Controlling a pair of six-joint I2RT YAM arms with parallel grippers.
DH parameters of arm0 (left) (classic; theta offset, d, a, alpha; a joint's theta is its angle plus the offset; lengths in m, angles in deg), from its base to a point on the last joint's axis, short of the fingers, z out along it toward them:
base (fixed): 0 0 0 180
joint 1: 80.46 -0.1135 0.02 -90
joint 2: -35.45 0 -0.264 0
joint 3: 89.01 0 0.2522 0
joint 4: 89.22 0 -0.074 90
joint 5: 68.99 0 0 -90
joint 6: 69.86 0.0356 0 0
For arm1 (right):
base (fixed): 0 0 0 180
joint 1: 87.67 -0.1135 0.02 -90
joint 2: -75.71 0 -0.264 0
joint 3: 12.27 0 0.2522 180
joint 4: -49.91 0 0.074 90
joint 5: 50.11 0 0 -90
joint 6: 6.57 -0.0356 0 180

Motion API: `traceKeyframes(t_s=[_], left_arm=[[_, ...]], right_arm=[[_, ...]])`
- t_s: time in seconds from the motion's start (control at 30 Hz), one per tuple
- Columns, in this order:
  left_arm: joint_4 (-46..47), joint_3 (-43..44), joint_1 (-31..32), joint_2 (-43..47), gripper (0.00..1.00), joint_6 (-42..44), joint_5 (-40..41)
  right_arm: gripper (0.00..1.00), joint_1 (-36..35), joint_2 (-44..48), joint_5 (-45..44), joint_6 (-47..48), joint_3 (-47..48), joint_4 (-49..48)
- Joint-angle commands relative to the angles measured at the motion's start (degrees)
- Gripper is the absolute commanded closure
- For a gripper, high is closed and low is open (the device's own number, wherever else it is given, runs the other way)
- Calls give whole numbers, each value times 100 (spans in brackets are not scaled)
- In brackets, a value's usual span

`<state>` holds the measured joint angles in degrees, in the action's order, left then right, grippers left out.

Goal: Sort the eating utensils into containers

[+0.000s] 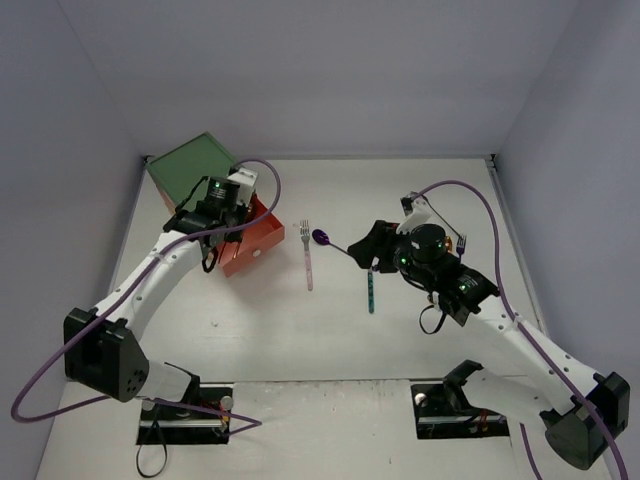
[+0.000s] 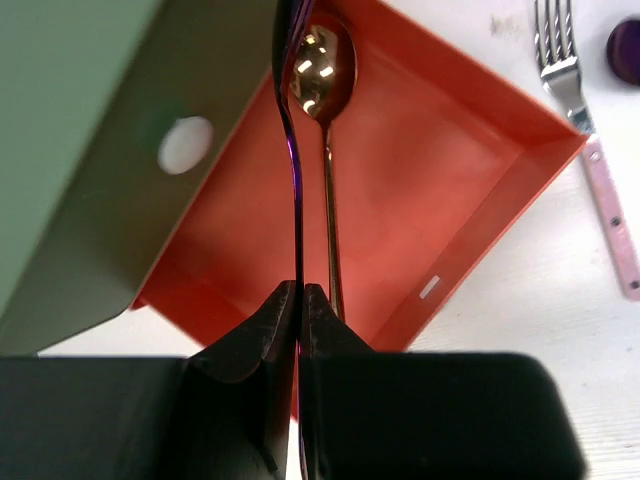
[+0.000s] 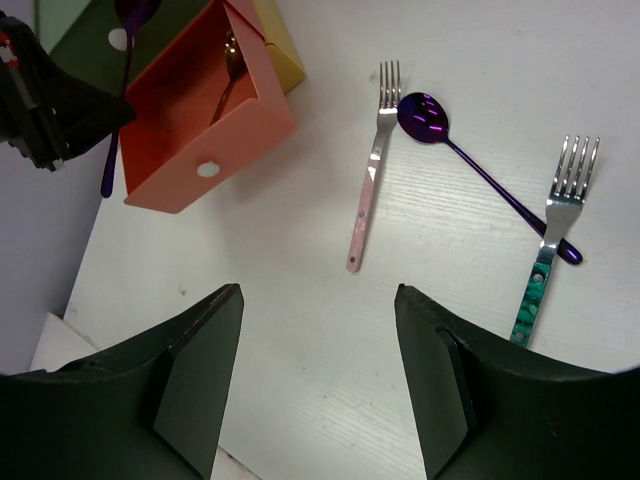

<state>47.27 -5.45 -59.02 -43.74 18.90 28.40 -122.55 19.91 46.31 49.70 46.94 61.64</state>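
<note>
White surface, pale walls on three sides. Orange-red drawer stands pulled out of the green-topped chest at the far left. One copper spoon lies inside, bowl toward the chest. Left tool is clenched on a held purple spoon, gripped by the handle and seen edge-on. It hangs above the open drawer, just beside the copper spoon and apart from the drawer floor as far as I can tell. Green drawer above, white knob showing. A corner of the yellow drawer shows behind the orange-red one; contents of the green and yellow drawers hidden. Out on the surface, mid-field: pink-handled fork, tines away from the arms; loose purple spoon with its bowl just beside those tines; teal-handled fork, lying across the tail of that spoon's handle. Right tool is released and carries nothing, jaws wide, hovering near these three but touching none. Judgement: early-to-mid task. One utensil stored, one about to be dropped in, more than three visible pieces left to sort. Spoons appear assigned to the orange-red drawer. The forks will likely need another drawer, and none is seen pulled out for them yet. The teal-handled fork should come off the spoon first.
</note>
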Motion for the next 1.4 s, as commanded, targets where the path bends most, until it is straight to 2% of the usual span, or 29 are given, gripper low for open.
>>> traceKeyframes(t_s=[0.0,0.47,0.93,1.03,1.2,1.37], left_arm=[[372,281,-139,-190,100,388,-308],[1081,-177,-325,-380,100,-163,-546],[646,-238,-325,-361,99,-447,-352],[635,-281,-316,-276,84,-456,-345],[601,-265,-316,-166,68,-474,-362],[497,-230,-316,30,62,-534,-430]], right_arm=[[40,42,148,0,182,43,-149],[40,77,22,35,304,-8,-58],[39,95,-449,-115,577,26,19],[39,87,-577,-214,670,75,28],[39,95,-945,-254,924,274,37],[40,111,-1581,-195,1479,686,62]])
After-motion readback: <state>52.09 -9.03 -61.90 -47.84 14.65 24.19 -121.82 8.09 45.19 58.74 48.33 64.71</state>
